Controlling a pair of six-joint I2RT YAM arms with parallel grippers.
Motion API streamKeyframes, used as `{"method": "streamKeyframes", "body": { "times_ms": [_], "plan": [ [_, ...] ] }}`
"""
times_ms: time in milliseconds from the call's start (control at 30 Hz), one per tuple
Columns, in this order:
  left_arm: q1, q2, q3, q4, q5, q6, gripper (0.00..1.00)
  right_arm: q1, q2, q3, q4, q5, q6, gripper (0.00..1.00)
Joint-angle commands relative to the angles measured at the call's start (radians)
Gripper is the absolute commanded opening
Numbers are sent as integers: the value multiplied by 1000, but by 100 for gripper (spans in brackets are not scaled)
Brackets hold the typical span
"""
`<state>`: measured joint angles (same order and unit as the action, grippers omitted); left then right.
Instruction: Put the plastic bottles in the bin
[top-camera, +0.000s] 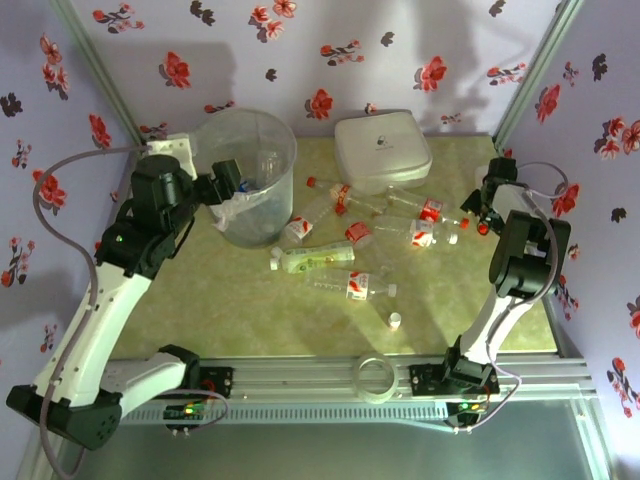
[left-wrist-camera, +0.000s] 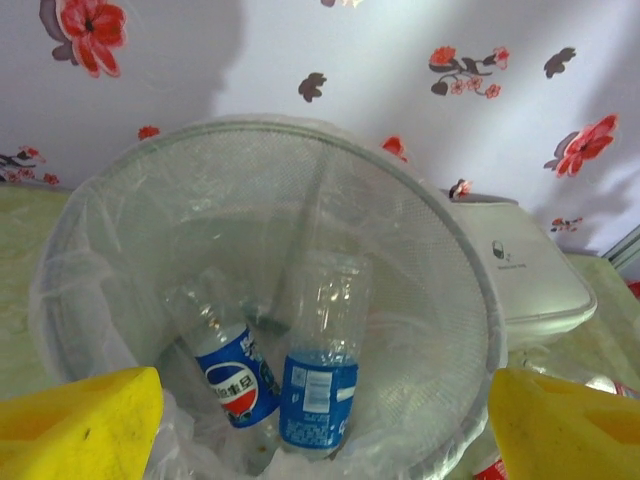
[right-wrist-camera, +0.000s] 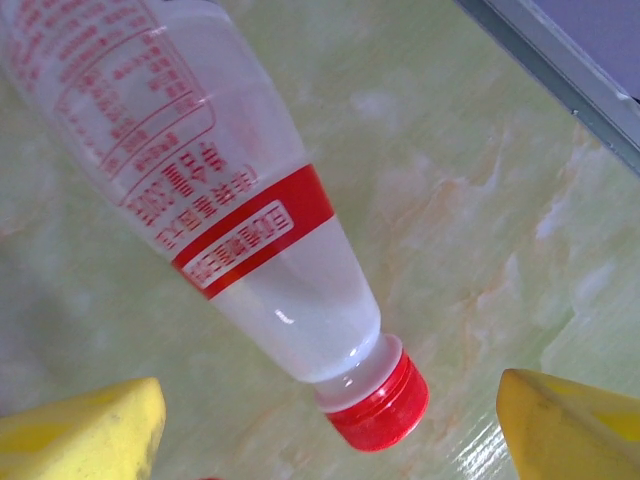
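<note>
Jaws of the left gripper (left-wrist-camera: 320, 425) stand spread and empty above the bin (left-wrist-camera: 487, 300), which holds two blue-labelled bottles (left-wrist-camera: 320, 385) (white box (left-wrist-camera: 530, 280) just beside it). Right gripper (right-wrist-camera: 325, 430) jaws are spread wide either side of a red-capped bottle (right-wrist-camera: 230, 200) lying on the surface (right-wrist-camera: 480, 200).

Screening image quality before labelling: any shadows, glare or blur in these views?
Top external: arm shadows across the floral back wall. Left wrist: dark shadow on the wall above the bin, left fingers blurred at the corners. Right wrist: bottle sharp with a small glare streak, right fingers out of focus.
</note>
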<state>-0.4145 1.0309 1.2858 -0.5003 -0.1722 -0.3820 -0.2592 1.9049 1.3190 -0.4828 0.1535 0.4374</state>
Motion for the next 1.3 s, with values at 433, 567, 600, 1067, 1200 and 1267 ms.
{"method": "streamKeyframes", "body": {
  "times_ms": [433,567,600,1067,1200,1267],
  "plan": [
    [-4,-25,-38,35,8,-1,85,-55,36,-61,66,-82,4,58],
    [-4,-25,-31,37,12,-9,85,-61,-23,-107,64,-89,-1,50],
    [-4,-25,-31,39,14,-11,85,-60,-44,-122,60,-99,-2,48],
    [-4,10,-26,105,101,-77,85,-51,-470,-323,-52,-218,-35,36],
    [-6,26,-30,147,138,-107,85,-30,-581,-348,-78,-162,-61,38],
    [-7,33,-31,158,148,-114,85,-41,-555,-322,-81,-115,-77,44]
  ]
}}
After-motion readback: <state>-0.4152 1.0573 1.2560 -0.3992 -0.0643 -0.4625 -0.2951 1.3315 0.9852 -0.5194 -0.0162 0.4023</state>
